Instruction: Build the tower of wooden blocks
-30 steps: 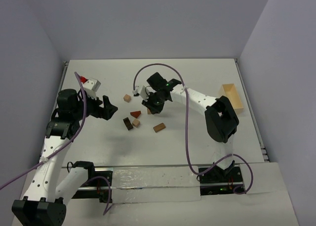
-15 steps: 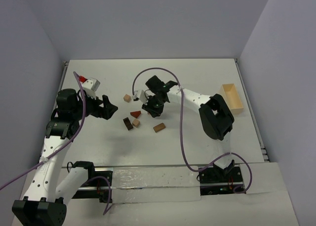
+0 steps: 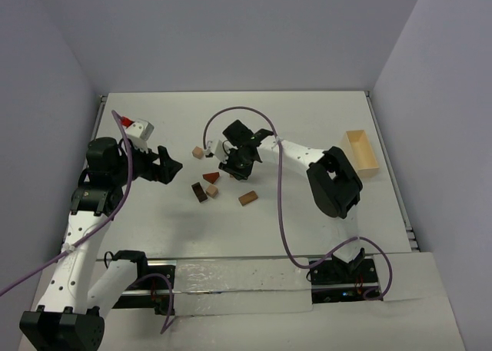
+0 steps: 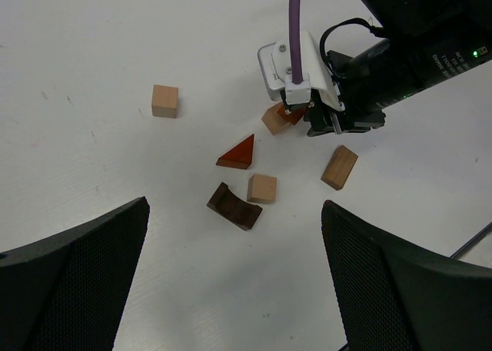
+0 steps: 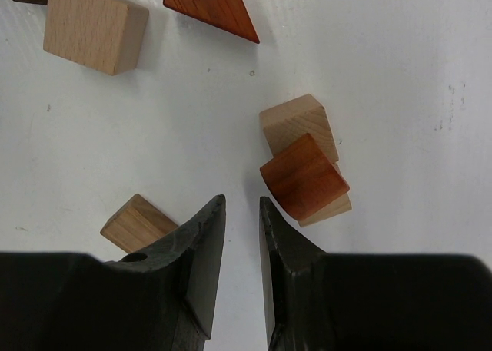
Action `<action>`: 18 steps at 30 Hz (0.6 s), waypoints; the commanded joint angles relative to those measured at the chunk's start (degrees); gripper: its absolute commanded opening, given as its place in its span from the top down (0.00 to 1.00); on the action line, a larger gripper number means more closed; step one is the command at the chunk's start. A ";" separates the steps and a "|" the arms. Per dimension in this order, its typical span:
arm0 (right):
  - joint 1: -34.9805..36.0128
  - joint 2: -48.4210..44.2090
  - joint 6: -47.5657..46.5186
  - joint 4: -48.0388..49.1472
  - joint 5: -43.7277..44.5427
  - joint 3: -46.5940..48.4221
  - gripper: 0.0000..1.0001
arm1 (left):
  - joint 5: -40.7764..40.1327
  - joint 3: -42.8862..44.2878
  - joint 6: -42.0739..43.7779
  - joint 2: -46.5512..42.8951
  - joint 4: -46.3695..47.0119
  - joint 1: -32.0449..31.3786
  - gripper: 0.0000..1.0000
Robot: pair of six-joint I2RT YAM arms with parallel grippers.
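Small wooden blocks lie loose on the white table. In the right wrist view a reddish-brown block [image 5: 304, 177] leans on tan blocks [image 5: 298, 127] just right of my right gripper [image 5: 242, 205]. That gripper's jaws are nearly shut with a narrow gap and hold nothing. A red triangular piece [image 5: 211, 5], a tan cube [image 5: 92, 24] and a tan bar [image 5: 138, 222] lie around it. In the left wrist view I see a dark brown arch [image 4: 234, 206] and a lone tan cube [image 4: 164, 100]. My left gripper [image 4: 234, 289] is wide open and empty, above the table left of the blocks [image 3: 171, 167].
A pale wooden box [image 3: 361, 151] stands near the table's right edge. The right arm [image 3: 300, 153] reaches across the table's middle, with its purple cable [image 3: 280, 213] looping down to the base. The table's raised rim [image 3: 231, 91] runs along the back.
My right gripper has moved down, closer to the blocks. The left arm has barely moved. The loose blocks lie where they were.
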 commanded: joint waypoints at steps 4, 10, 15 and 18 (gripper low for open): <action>1.14 1.18 0.88 2.31 1.91 0.08 0.68 | 0.37 2.27 -0.64 -0.82 2.76 0.66 0.01; 1.69 1.92 1.15 2.82 3.37 0.65 0.68 | 0.28 1.97 -0.72 -1.03 2.95 0.72 0.01; 1.87 2.68 1.24 2.86 3.83 1.13 0.68 | 0.28 1.92 -0.72 -1.08 2.95 0.76 0.01; 1.84 3.09 1.33 3.04 4.32 1.52 0.68 | 0.34 1.69 -0.63 -1.16 2.95 0.85 0.01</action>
